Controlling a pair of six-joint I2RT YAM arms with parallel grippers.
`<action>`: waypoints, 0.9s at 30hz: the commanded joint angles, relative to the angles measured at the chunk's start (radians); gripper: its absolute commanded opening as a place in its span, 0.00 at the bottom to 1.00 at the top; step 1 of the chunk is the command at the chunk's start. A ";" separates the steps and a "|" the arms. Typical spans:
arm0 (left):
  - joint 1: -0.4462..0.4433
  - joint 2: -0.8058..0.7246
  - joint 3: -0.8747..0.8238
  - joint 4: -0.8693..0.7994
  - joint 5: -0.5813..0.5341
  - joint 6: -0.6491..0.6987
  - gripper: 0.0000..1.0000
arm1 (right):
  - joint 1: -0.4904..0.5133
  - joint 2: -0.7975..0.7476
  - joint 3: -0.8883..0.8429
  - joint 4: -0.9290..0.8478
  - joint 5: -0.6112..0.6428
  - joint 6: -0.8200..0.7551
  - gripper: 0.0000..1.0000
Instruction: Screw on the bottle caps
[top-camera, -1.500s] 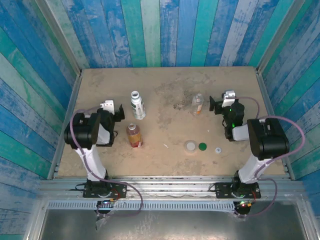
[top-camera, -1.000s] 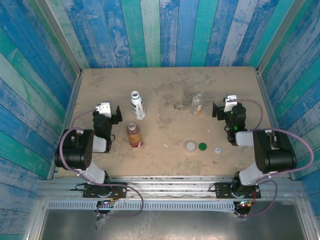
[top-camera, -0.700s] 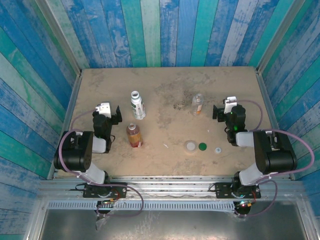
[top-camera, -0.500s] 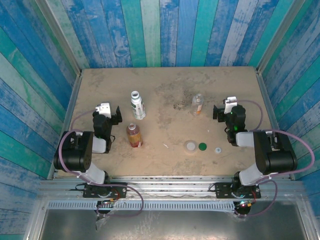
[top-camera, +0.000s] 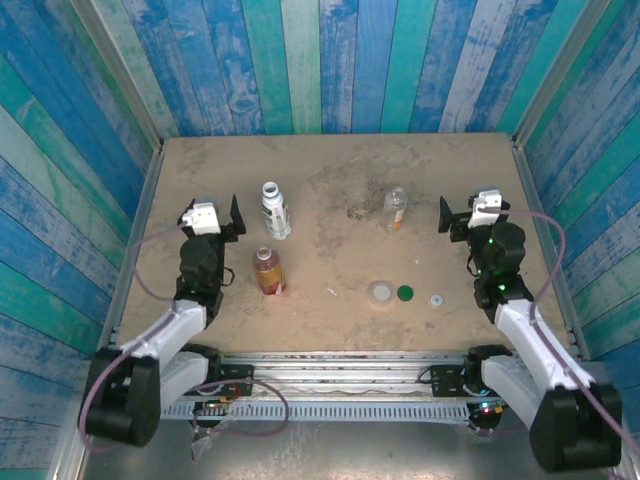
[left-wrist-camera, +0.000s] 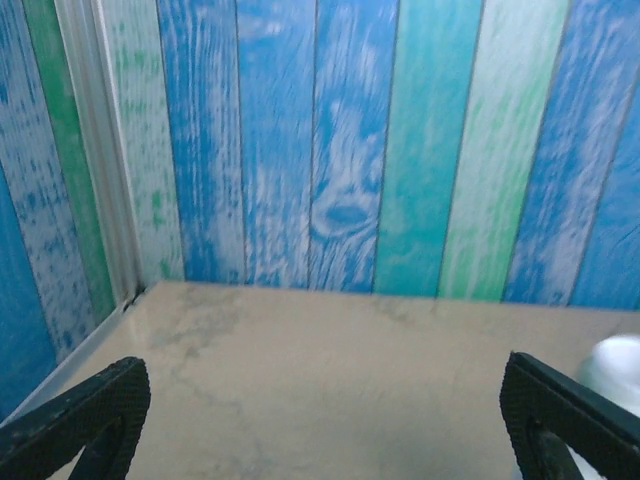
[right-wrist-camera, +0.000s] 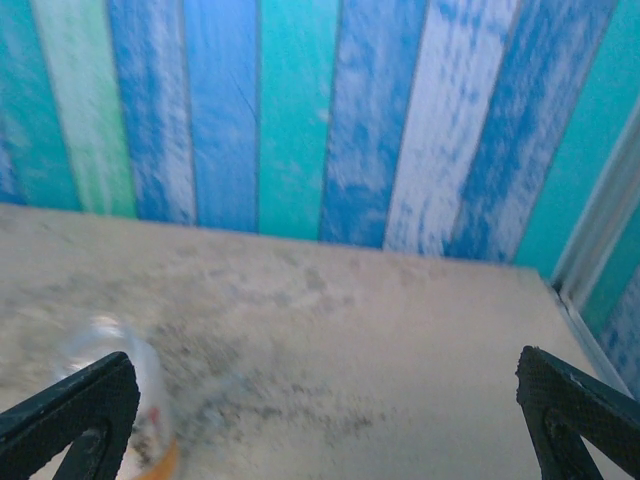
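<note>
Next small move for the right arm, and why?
Probably pull the right pincer back and down over the tiny white-grey cap: it's open, empty, pointing at the back wall, and that cap lies loose nearest its base.

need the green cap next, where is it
Top view: the green cap lies on the table, right of centre, between the whitish cap and the tiny cap.

Clear bottle (right-wrist-camera: 150, 395) blurred, cut by bottom edge.

The sandy tabletop (top-camera: 330, 170) carries 3 bottles (top-camera: 275, 210). A whitish cap (top-camera: 380, 292) and a tiny cap (top-camera: 436, 299) flank the green cap (top-camera: 405, 293).
</note>
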 joint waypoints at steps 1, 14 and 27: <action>-0.070 -0.120 0.028 -0.120 -0.107 -0.025 0.94 | 0.050 -0.087 0.070 -0.223 -0.121 0.001 1.00; -0.179 -0.238 0.442 -0.808 0.417 -0.113 0.94 | 0.576 0.029 0.286 -0.451 -0.309 -0.209 1.00; -0.180 -0.465 0.410 -1.221 0.416 0.206 0.94 | 0.773 0.526 0.496 -0.297 -0.488 -0.306 1.00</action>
